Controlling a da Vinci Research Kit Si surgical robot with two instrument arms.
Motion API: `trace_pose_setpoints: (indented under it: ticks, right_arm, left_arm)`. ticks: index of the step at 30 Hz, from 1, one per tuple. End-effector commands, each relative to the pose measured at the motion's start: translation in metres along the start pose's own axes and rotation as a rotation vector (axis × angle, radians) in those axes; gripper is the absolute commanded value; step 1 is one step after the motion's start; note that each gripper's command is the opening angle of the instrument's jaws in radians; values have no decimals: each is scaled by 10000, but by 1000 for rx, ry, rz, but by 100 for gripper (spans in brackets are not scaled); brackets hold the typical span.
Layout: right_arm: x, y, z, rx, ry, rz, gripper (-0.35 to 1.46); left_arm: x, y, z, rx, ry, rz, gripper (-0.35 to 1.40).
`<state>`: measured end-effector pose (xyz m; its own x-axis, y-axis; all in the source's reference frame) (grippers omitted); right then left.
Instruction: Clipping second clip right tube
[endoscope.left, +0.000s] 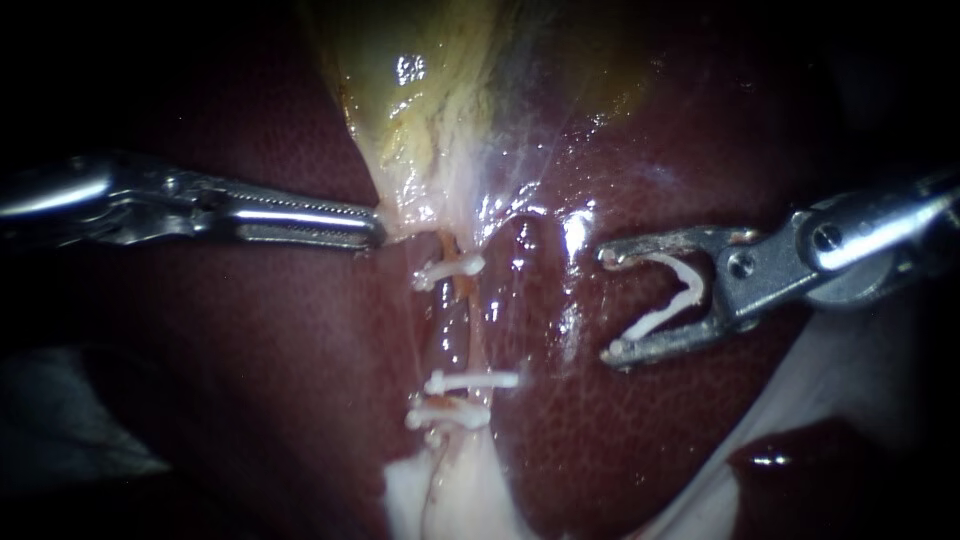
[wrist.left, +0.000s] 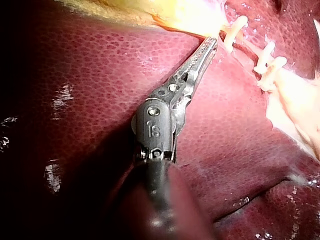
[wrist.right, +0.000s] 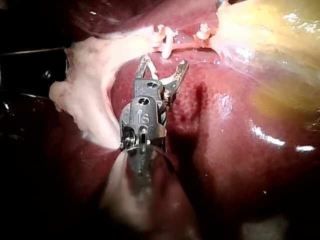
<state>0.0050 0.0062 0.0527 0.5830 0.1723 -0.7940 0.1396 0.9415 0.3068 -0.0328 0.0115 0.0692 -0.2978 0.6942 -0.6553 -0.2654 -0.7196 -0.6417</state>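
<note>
My left instrument (endoscope.left: 375, 228) comes in from the left, and its jaws are shut on the pale neck of the gallbladder (endoscope.left: 430, 90). The left wrist view shows the same hold (wrist.left: 212, 42). Thin tubes (endoscope.left: 465, 320) run down from that neck over the liver (endoscope.left: 700, 430). One white clip (endoscope.left: 447, 270) sits high on them and two more (endoscope.left: 470, 380) (endoscope.left: 445, 415) sit lower. My right instrument (endoscope.left: 608, 303) stands to the right of the tubes, apart from them. Its jaws are wide apart and hold an open white clip (endoscope.left: 675, 295). In the right wrist view those jaws (wrist.right: 164, 62) stop just short of the clipped tubes.
Pale fatty tissue (endoscope.left: 450, 490) spreads below the lowest clips. A whitish flap (wrist.right: 85, 90) lies beside my right instrument. A dark wet pool (endoscope.left: 780, 460) sits at the lower right.
</note>
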Motion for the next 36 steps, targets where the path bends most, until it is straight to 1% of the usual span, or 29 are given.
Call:
trace_pose_setpoints:
  ticks: [1, 2, 5, 6, 8, 10, 12, 14, 18, 23, 24, 27, 29, 32, 36]
  right_arm:
    - [-1, 0, 0, 0, 0, 0, 50]
    - [-1, 0, 0, 0, 0, 0, 50]
    - [0, 0, 1, 0, 0, 0, 50]
    - [0, 0, 1, 0, 0, 0, 50]
    - [0, 0, 2, -1, 0, 0, 50]
    - [0, 1, 4, -2, -1, 0, 50]
    - [1, 1, 8, -4, -1, 0, 50]
    - [1, 2, 13, -6, -3, -5, 50]
    - [1, 7, 30, -17, -5, 61, 50]
    - [-6, 14, 64, -33, -8, 153, 50]
    - [-9, 15, 71, -25, -4, 164, 50]
    - [-19, 18, 90, 1, 28, 232, 50]
    - [-26, 18, 104, 40, 53, 274, 50]
    - [-35, 18, 124, 86, 73, 320, 49]
    - [-42, 18, 147, 108, 96, 359, 49]
  left_arm:
    - [3, 1, -5, -4, 0, -2, -35]
    - [7, 2, -10, -10, -1, -4, -35]
    - [24, 5, -36, 0, 0, -14, -35]
    - [30, 7, -46, 3, 7, -24, -35]
    - [45, 12, -71, 15, 29, -17, -35]
    - [54, 15, -84, 22, 39, -6, -35]
    - [60, 18, -91, 27, 42, 1, -35]
    - [62, 19, -92, 27, 48, 0, -35]
    - [60, 20, -89, 30, 48, 0, -35]
    - [60, 20, -88, 30, 49, 0, -35]
    - [60, 21, -88, 30, 49, 0, -35]
    - [61, 21, -88, 31, 49, 0, -35]
    - [61, 21, -88, 31, 49, 0, -35]
    - [60, 21, -88, 32, 49, 0, -35]
    - [60, 22, -87, 32, 49, 0, -35]
